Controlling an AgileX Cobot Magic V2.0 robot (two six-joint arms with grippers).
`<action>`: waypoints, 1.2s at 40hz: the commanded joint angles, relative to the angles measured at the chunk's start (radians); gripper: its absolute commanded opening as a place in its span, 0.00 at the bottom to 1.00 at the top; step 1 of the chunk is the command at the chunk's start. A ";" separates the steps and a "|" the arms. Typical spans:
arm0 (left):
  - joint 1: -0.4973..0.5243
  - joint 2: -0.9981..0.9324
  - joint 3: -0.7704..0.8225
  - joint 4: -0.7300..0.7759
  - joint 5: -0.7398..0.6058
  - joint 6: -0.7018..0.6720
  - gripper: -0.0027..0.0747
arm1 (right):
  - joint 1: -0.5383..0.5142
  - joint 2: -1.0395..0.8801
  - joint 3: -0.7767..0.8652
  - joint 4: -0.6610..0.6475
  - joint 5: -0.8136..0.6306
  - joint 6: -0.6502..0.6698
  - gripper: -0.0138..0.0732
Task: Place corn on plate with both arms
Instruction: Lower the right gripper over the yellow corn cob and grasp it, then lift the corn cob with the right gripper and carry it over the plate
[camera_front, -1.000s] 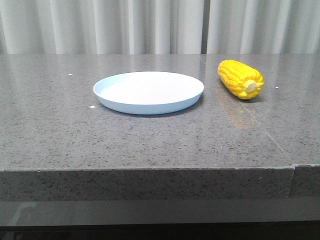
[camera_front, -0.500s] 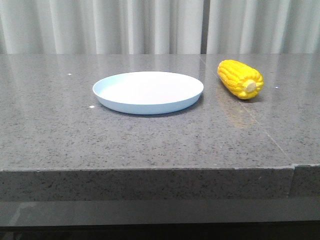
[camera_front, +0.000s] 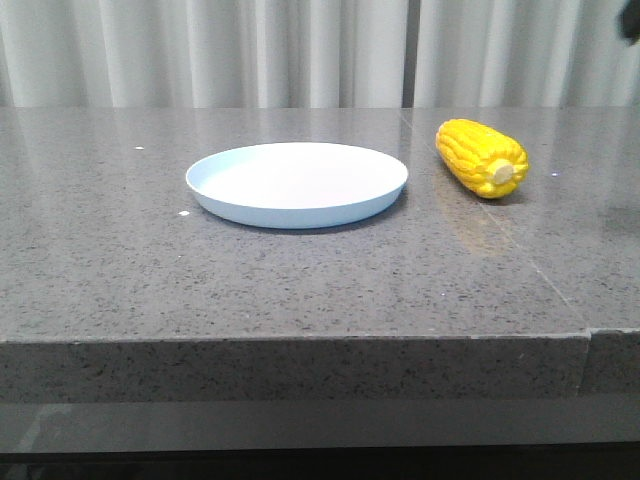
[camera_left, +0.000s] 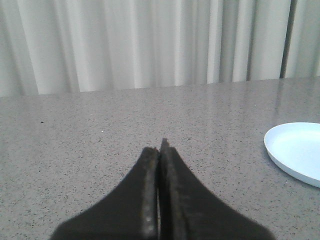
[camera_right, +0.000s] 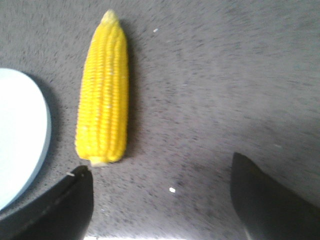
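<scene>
The yellow corn (camera_front: 482, 158) lies on the grey stone table, to the right of the pale blue plate (camera_front: 297, 214) and apart from it, its pale cut end toward the camera. In the right wrist view my right gripper (camera_right: 160, 165) is open and empty above the table, with the corn (camera_right: 103, 95) just beyond its one finger (camera_right: 65, 205) and the plate's edge (camera_right: 20, 135) beside it. A dark bit of the right arm (camera_front: 630, 25) shows at the front view's top right corner. My left gripper (camera_left: 160, 145) is shut and empty over bare table, with the plate (camera_left: 297, 152) off to one side.
The table's front edge (camera_front: 300, 340) runs across the front view, with a seam (camera_front: 585, 335) at the right. White curtains (camera_front: 300, 50) hang behind the table. Small white specks (camera_front: 184, 213) lie on the stone near the plate.
A dark piece of the right arm has come into the front view's top right corner, and a faint shadow has fallen on the table at the right. Corn and plate have not moved.
</scene>
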 joint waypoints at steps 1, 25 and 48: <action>0.003 0.009 -0.024 0.007 -0.088 -0.001 0.01 | 0.044 0.095 -0.136 0.032 0.004 -0.009 0.84; 0.003 0.009 -0.024 0.007 -0.088 -0.001 0.01 | 0.109 0.536 -0.491 0.084 0.084 -0.009 0.84; 0.003 0.009 -0.024 0.007 -0.088 -0.001 0.01 | 0.113 0.432 -0.492 0.106 0.128 -0.009 0.37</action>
